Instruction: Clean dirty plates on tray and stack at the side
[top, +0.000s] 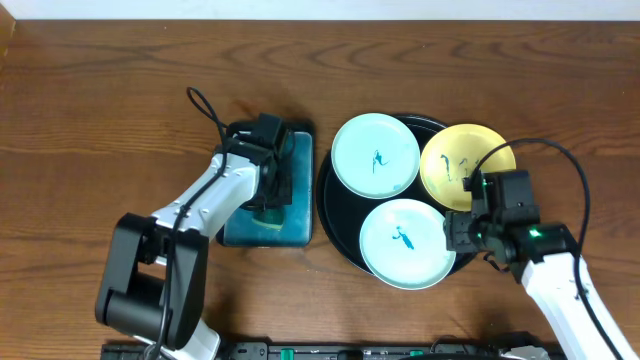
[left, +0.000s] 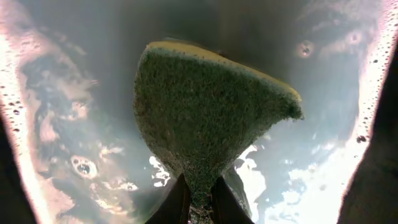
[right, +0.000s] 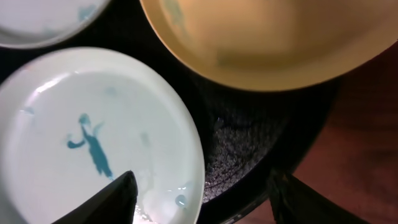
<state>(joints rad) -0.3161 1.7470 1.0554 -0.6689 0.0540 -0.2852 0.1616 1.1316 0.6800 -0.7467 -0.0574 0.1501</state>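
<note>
Three plates lie on the round black tray (top: 330, 215). A mint-white plate (top: 375, 155) sits at the back left, a yellow plate (top: 467, 165) at the back right, and a second mint-white plate (top: 405, 243) at the front. All three carry teal scribbles. My left gripper (top: 270, 208) is shut on a green and yellow sponge (left: 205, 118) over the wet teal sponge tray (top: 298, 150). My right gripper (right: 199, 199) is open, its fingers straddling the right rim of the front mint-white plate (right: 93, 137); the yellow plate (right: 261, 43) lies beyond it.
Bare brown wood-grain tabletop (top: 100, 110) surrounds both trays. The sponge tray holds soapy water (left: 74, 143). The black tray's rim (right: 273, 168) borders the wood at the right.
</note>
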